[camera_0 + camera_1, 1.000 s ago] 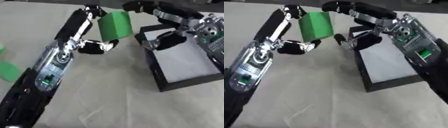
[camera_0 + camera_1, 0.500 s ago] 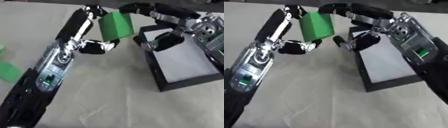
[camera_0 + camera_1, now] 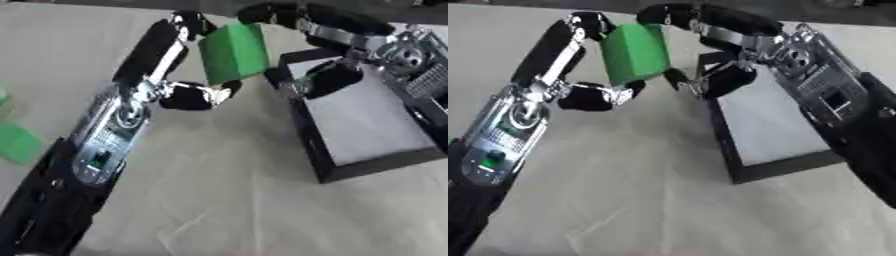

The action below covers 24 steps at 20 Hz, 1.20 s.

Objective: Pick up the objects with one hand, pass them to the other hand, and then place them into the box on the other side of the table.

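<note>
A green block (image 3: 232, 52) is held up above the table, left of the box. My left hand (image 3: 156, 55) is shut on it, fingers at its upper left corner and thumb (image 3: 199, 95) under its lower edge. From the right, my right hand (image 3: 763, 45) reaches in, its fingers (image 3: 680, 15) arched over the block's top edge. Its thumb (image 3: 715, 82) hangs just right of the block's lower corner, a small gap away. The black box (image 3: 308, 137) with a white floor lies on the right, partly under the right hand.
A green block (image 3: 16, 144) lies on the beige cloth at the left edge, and a sliver of another green thing (image 3: 3, 97) shows above it. My left forearm (image 3: 105, 145) crosses the lower left.
My right hand's fingers have crept left over the top of the green block, and its thumb has come closer to it. The left hand keeps holding the block in place.
</note>
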Available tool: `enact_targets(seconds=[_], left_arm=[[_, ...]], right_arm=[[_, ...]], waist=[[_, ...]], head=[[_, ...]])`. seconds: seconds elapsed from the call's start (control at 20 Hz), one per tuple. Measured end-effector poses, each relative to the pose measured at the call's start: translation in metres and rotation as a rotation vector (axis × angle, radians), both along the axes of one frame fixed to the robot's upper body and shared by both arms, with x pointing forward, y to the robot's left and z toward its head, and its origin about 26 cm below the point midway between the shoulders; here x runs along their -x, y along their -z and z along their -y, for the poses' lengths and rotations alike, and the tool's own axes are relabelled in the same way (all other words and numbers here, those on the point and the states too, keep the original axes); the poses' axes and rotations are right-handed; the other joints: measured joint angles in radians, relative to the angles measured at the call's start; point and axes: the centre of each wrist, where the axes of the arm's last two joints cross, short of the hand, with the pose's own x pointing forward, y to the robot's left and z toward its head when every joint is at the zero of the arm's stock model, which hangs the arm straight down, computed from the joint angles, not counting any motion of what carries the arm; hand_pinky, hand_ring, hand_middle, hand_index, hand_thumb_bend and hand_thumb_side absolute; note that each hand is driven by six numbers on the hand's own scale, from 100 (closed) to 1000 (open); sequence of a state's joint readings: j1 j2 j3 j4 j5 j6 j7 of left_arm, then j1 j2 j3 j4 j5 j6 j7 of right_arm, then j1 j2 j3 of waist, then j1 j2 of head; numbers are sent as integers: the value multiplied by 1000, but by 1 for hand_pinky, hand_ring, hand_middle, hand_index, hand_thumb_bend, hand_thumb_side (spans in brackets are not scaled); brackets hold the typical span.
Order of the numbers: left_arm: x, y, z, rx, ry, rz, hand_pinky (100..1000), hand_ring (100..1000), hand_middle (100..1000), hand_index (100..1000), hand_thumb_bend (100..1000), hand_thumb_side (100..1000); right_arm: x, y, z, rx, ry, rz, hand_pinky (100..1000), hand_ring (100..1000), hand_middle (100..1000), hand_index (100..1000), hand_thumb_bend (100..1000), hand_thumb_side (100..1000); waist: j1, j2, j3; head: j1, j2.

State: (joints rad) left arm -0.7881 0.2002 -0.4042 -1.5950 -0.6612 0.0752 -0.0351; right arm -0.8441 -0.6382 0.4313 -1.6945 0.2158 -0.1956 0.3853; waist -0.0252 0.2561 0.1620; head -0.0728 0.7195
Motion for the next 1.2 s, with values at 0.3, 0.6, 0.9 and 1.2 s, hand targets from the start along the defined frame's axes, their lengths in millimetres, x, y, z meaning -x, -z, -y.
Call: enact_targets(seconds=[0.3, 0.6, 0.9, 1.2], left_arm=[[0, -1, 1, -5, 6, 2, 715, 719, 579, 456, 229, 205], [0, -1, 1, -8, 9, 2, 712, 718, 579, 455, 219, 205], [1, -1, 2, -11, 12, 5, 710, 718, 578, 454, 218, 204], [1, 1, 5, -14, 16, 4, 707, 716, 583, 453, 218, 209]], right_arm=[[-1, 1, 0, -3, 10, -9, 1000, 1000, 1000, 1000, 100, 100], [-2, 2, 0, 18, 3, -21, 1000, 1000, 1000, 1000, 100, 100], [-4, 3, 1, 38, -4, -30, 1000, 1000, 1000, 1000, 100, 107], [-6, 4, 2, 55, -3, -56, 1000, 1000, 1000, 1000, 100, 122]], waist=[[0, 0, 4], [0, 0, 5], [-3, 0, 6], [-3, 0, 7]], head=[[-1, 0], [-5, 0], [-8, 0], [-8, 0]])
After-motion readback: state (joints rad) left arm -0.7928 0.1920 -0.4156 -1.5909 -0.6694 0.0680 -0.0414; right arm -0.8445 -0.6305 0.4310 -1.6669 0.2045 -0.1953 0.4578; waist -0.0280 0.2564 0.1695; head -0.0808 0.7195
